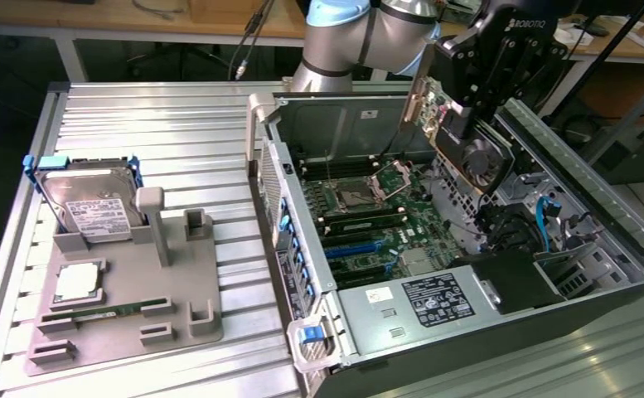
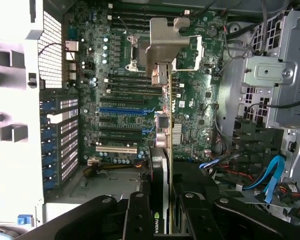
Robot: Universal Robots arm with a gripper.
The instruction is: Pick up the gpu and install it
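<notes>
I'm seeing the fingers (image 2: 139, 214) clamping the gpu (image 2: 164, 120) edge-on. The gripper (image 1: 467, 116) is holding it tilted over the open computer case (image 1: 344, 124), hanging above the motherboard (image 1: 355, 211). A hard drive (image 1: 89, 199) is sitting in the grey holder (image 1: 133, 307), well apart.

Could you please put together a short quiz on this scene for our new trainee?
1. Fill in: the hard drive stands in the grey holder at the exterior view's ____.
2. True or false: the gpu lies on that holder.
3. The gripper, over the open computer case, is shut on: A) nothing, B) the gpu, C) a screwdriver.
Key: 1 left; 2 false; 3 B.
</notes>
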